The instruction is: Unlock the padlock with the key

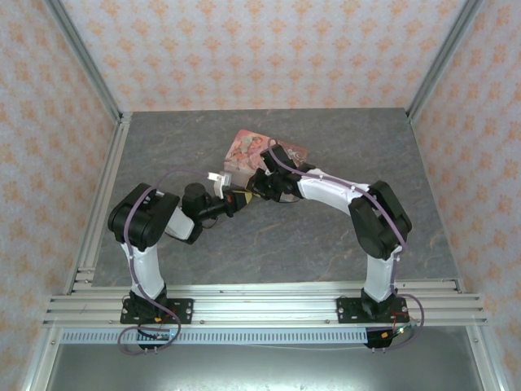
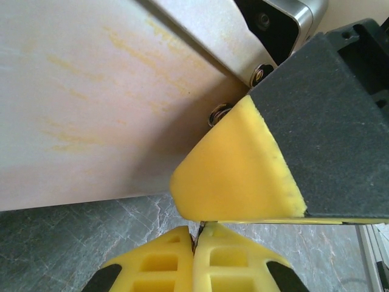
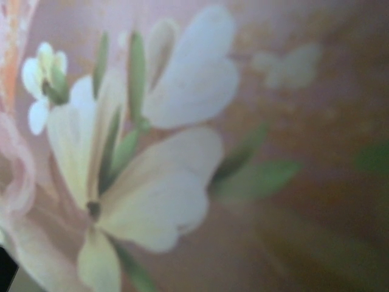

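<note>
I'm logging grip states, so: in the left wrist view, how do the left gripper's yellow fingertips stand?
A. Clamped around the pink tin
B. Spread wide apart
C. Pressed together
C: the two yellow fingertips of the left gripper meet along a thin seam, with no real gap between them.

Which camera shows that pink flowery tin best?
The top external view: there the pink tin shows most of its outline. The right wrist view gives a blurred close-up of its painted flowers. The left wrist view shows a pale panel, possibly its side.
</note>
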Motion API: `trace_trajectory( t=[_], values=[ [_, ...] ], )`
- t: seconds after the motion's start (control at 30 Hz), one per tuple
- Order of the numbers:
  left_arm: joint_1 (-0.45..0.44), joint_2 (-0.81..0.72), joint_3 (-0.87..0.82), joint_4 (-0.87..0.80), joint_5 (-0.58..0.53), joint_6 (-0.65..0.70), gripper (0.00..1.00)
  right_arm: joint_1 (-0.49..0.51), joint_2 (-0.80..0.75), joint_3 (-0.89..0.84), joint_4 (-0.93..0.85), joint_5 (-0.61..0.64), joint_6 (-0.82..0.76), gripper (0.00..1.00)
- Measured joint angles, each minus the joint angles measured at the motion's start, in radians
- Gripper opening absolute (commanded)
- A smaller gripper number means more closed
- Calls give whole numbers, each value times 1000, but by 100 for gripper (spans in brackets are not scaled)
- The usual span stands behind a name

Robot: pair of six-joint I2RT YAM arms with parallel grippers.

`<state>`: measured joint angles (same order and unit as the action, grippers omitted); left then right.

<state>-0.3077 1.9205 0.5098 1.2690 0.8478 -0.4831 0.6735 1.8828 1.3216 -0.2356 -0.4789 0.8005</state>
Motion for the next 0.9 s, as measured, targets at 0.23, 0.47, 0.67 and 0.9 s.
trace_trajectory(
  t=[0.23,0.47,0.67,0.9],
  values=[
    [-12,38,0,29,-19,-26,0,3,0,-36,34,27,-13,12],
    [-33,69,-3,29,-63,-34,0,15,5,-91,106,66,-35,15],
    [-38,103,-7,50,-90,-55,0,29,27,-114,167,105,-53,33],
    [-40,111,-11,76,-108,-66,0,30,27,-140,203,87,-16,51]
  ],
)
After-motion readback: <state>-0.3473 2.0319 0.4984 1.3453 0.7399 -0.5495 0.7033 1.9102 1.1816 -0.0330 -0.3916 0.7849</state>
